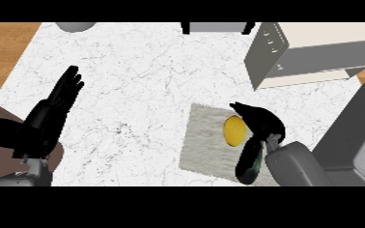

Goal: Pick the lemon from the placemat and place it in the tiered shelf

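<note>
Head view: the lemon (234, 130) lies on the grey placemat (206, 145) on the white marble desk (143, 77), with the right hand (262, 121) open at its right side, not yet closed on it. Left hand (63, 94) rests released, fingers straight, at the left edge, and the tiered shelf (285, 53) stands well apart at upper right.

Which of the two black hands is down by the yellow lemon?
The robot's right hand, open beside the yellow lemon on the grey placemat. The left hand rests open, far left.
</note>
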